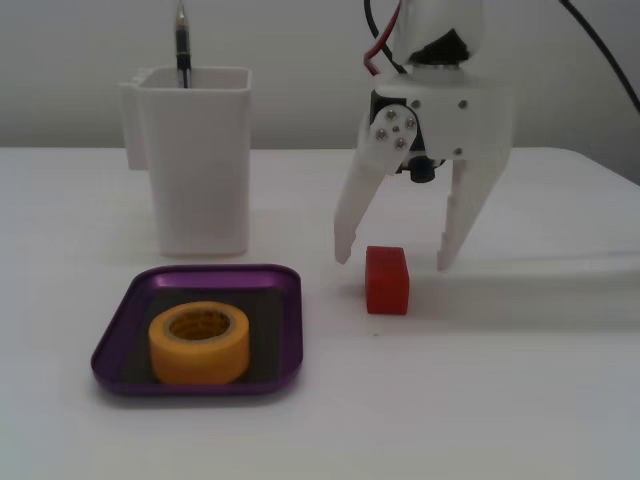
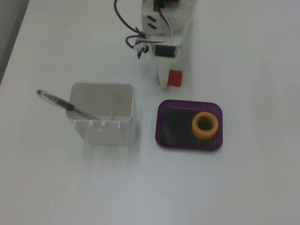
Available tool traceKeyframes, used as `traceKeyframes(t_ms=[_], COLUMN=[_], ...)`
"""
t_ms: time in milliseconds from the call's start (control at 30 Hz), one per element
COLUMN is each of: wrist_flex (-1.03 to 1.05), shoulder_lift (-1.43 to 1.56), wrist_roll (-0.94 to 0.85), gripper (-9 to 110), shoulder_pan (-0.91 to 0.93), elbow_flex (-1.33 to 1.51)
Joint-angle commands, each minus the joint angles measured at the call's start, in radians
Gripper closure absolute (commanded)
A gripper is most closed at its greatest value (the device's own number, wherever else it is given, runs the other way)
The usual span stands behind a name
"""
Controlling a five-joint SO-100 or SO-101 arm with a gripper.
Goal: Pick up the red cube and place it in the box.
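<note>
The red cube (image 1: 387, 281) rests on the white table, to the right of the box in a fixed view, and it also shows from above (image 2: 175, 78). My gripper (image 1: 394, 262) is open and empty, pointing down, with one white finger on each side of the cube and neither touching it. From above, only one finger (image 2: 161, 79) shows beside the cube. The box, a shallow purple tray (image 1: 200, 272), lies apart from the cube (image 2: 187, 102).
A yellow tape roll (image 1: 200, 360) sits inside the purple tray (image 2: 195, 126). A tall white container (image 1: 200, 170) holding a pen (image 1: 182, 45) stands behind the tray; from above the container (image 2: 108, 126) is left of the tray.
</note>
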Motion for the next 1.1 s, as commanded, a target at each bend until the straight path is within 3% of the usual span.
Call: traceKeyframes(t_ms=[0,333,867,1067], wrist_flex=[0.0,-0.054,-0.118,-0.103], shoulder_lift=[0.005,0.002,-0.195,-0.195], wrist_roll=[0.009,0.032,0.041,0.04], gripper=[75,83,82,103], shoulder_pan=[-0.054,-0.069,-0.071,-0.072], elbow_flex=[-0.032,-0.029,-0.031,-0.048])
